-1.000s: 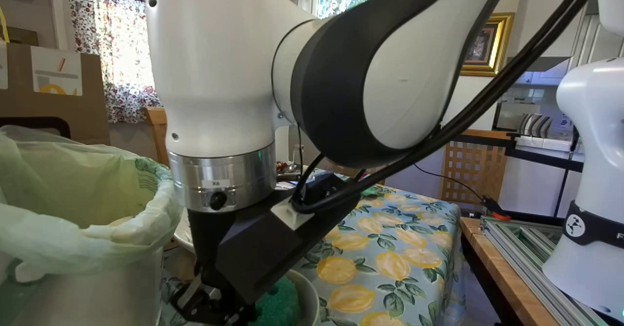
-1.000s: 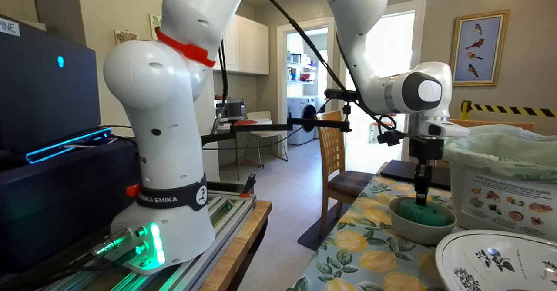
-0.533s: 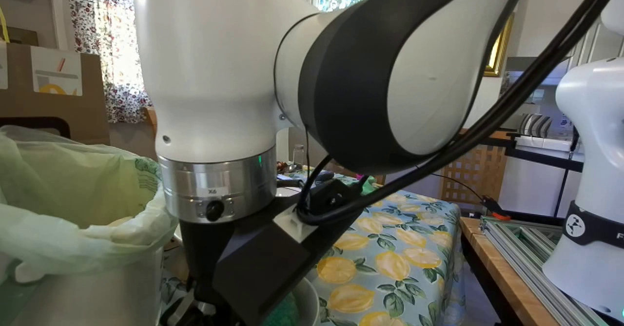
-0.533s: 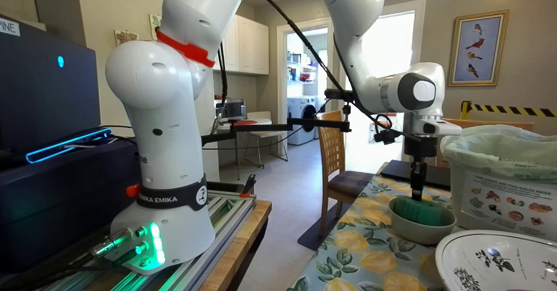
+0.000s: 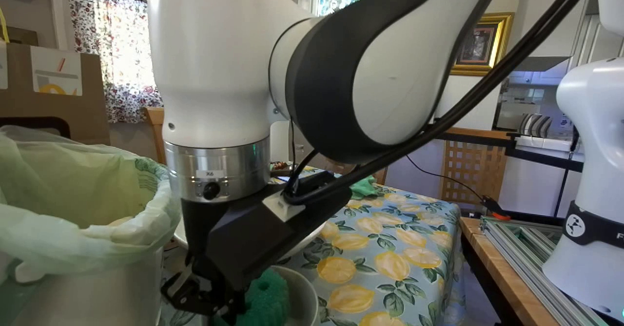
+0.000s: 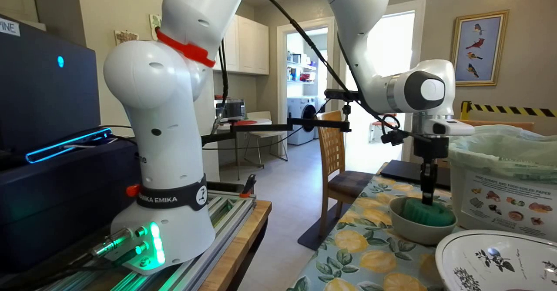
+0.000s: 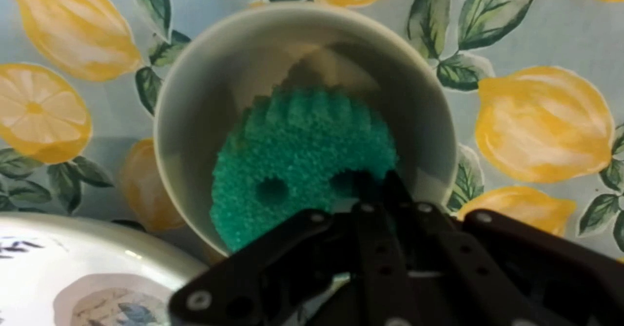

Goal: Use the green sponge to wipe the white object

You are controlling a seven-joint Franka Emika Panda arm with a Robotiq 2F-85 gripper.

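A table (image 5: 375, 267) bears a bin (image 5: 97, 292), whose label (image 6: 507, 199) shows in an exterior view, and a patterned dish (image 6: 478, 245). Just beside the dish stands the bowl (image 7: 192, 136), the sponge (image 7: 307, 160) inside it. The jaws are clenched on the sponge's edge. The wrist view shows two holes (image 7: 271, 191) in the sponge; an exterior view, one hole (image 5: 263, 285).

Cloth-covered table (image 6: 370, 260), lemon-and-leaf print. Cream bowl (image 6: 420, 233) directly under the pincer (image 6: 427, 201). Lined bin (image 5: 112, 287) beside the pincer. In an exterior view: patterned dish (image 6: 483, 275) on the pincer's near side, dark flat slab (image 6: 398, 171) behind the pincer. Well apart from the pincer, a crumpled green item (image 5: 364, 188).
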